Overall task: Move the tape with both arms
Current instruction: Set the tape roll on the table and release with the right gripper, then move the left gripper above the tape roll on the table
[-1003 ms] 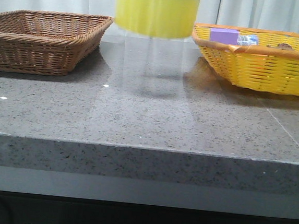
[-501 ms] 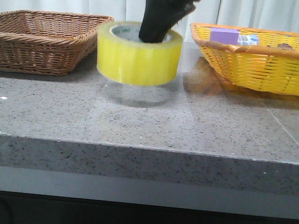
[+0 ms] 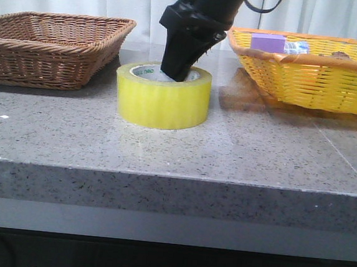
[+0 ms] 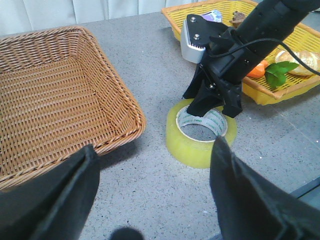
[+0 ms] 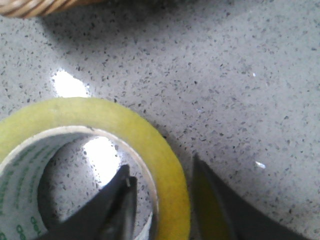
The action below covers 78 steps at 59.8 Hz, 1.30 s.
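- Now the tape [image 3: 162, 101] sits flat on the gray table [image 3: 164, 157], between the brown basket [image 3: 52, 44] and the yellow basket [image 3: 309, 73].
- One finger of the right gripper [image 5: 162, 200] is inside the roll and one is outside, with the wall between them; I cannot tell if they squeeze it.
- Left gripper [image 4: 150, 195] hangs spread wide, holding nothing, near the brown basket.
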{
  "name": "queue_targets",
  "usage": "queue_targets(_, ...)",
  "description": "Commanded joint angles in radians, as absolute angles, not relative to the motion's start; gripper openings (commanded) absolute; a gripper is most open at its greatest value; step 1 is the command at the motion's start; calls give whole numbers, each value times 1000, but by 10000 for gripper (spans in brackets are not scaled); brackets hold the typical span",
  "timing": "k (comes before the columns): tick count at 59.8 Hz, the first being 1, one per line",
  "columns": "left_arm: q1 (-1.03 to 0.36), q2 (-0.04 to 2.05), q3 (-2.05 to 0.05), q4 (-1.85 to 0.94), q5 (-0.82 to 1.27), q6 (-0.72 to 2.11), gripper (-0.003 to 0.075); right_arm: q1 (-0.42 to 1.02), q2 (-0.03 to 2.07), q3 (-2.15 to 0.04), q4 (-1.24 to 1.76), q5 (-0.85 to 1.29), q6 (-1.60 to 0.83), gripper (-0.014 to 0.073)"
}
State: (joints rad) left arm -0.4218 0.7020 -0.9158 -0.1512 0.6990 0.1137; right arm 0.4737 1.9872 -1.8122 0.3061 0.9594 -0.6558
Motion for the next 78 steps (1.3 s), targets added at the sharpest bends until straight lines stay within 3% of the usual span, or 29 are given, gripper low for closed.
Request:
queue_targets(1,-429,709,-948,-169,625,114,472,471,1925,-1845,333,918,-663,448)
queue_targets(12,-429,709,-948,-169,625,114,472,471,1915,-1918,334,988,-639,474)
queue_targets(25,-429,709,-948,-169,625,114,472,471,1843,-2022,333,1102,-416,472)
queue_targets(37,-429,709,-948,-169,625,114,472,471,1686,-1983,337,1086,-255,472)
queue_targets(78,-429,709,-948,-169,625,114,472,471,932,-1151,344,794,-241,472)
